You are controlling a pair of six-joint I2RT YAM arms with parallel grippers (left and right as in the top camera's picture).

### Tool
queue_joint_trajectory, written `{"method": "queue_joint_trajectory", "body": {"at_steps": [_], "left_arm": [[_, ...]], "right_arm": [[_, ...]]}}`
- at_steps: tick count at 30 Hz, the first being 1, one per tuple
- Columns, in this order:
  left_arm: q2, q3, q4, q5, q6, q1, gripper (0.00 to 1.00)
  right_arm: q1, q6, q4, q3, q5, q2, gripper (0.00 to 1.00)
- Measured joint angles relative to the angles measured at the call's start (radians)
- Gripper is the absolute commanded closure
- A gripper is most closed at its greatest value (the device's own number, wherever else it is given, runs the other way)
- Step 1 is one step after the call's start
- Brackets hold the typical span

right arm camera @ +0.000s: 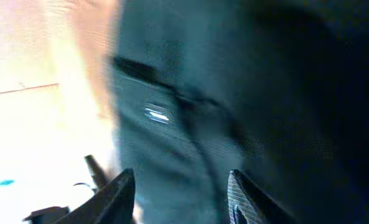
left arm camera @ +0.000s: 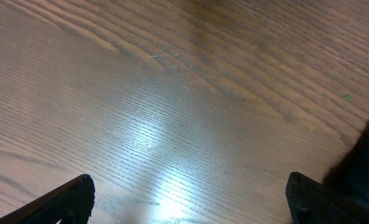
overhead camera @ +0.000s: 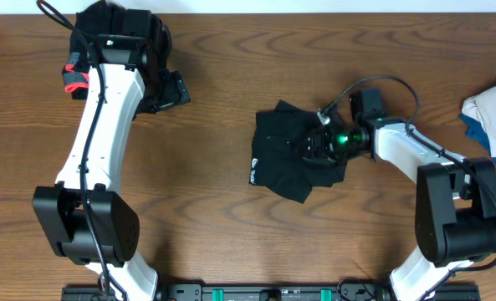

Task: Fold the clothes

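Black garment [overhead camera: 285, 150]: crumpled mid-table, logo [overhead camera: 256, 172] at its near-left edge.
Right gripper [right arm camera: 178, 193]: jaws part-spread over the cloth; gripping or letting go, cannot tell.
Left gripper [left arm camera: 190, 208]: released wide, over bare wood [left arm camera: 172, 93] beside far-left pile [overhead camera: 114, 21].
Fold: smooth the creases flat first, I'd say.

You are working on a wooden table [overhead camera: 231, 242], mid-brown, its grain running left to right across the whole overhead view. Along the far edge you have a narrow pale strip [overhead camera: 314, 5]; whether it is wall or floor cannot be told. In the left wrist view the tabletop carries a broad white glare patch [left arm camera: 150, 146], showing a sheen on the surface. A short pale scratch [left arm camera: 162, 56] lies just beyond it. In the right wrist view the wood at left is washed out to pale orange.
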Motion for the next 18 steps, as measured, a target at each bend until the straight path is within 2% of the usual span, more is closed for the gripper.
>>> {"method": "queue_joint_trajectory", "body": {"at_steps": [6,13,18], "left_arm": [[0.0,0.0,0.0,0.0,0.0,0.0,0.02],[0.0,0.0,0.0,0.0,0.0,0.0,0.02],[0.0,0.0,0.0,0.0,0.0,0.0,0.02]], "right_arm": [[0.0,-0.004,0.03,0.078,-0.106,-0.075,0.34],[0.001,-0.039,-0.01,0.091,-0.095,-0.066,0.3],[0.001,-0.081,0.01,0.089,-0.072,0.037,0.3]]}}
